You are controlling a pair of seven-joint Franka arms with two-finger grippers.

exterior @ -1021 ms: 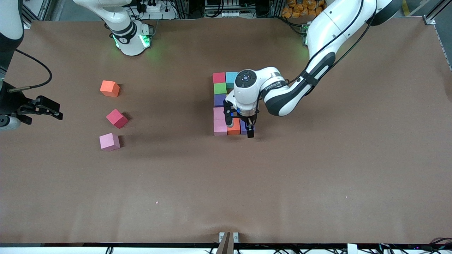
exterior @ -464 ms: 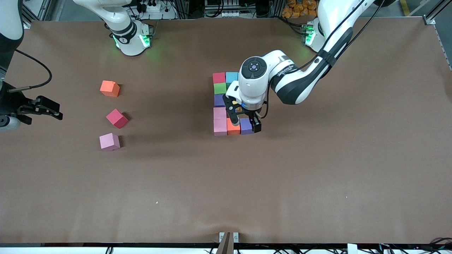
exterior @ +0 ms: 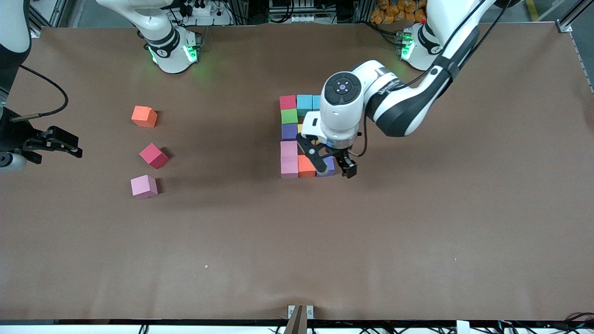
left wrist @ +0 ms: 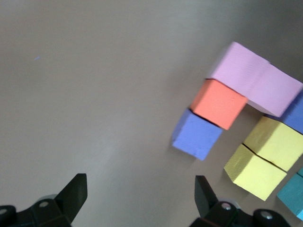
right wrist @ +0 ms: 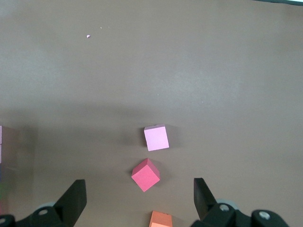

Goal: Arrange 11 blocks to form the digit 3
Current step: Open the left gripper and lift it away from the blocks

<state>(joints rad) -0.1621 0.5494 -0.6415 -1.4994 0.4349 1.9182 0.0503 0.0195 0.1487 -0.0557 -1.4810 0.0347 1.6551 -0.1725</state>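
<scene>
Left gripper [exterior: 336, 170] hung open and empty over the blocks at mid-table.
Purple block [exterior: 328, 165] sat touching an orange block [exterior: 306, 166] in the cluster's row nearest the front camera. Right gripper [exterior: 58, 144] waited open at the right arm's end; loose orange [exterior: 144, 116], red [exterior: 153, 155] and pink [exterior: 144, 186] cubes lay near it.

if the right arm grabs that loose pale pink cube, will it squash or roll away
The pale pink cube looks like matte foam, so it probably gives slightly under the jaws and weighs little. Its flat faces sit square on the table, so rolling seems unlikely; a push would more likely slide or turn it. The dull surface should grip well.
</scene>
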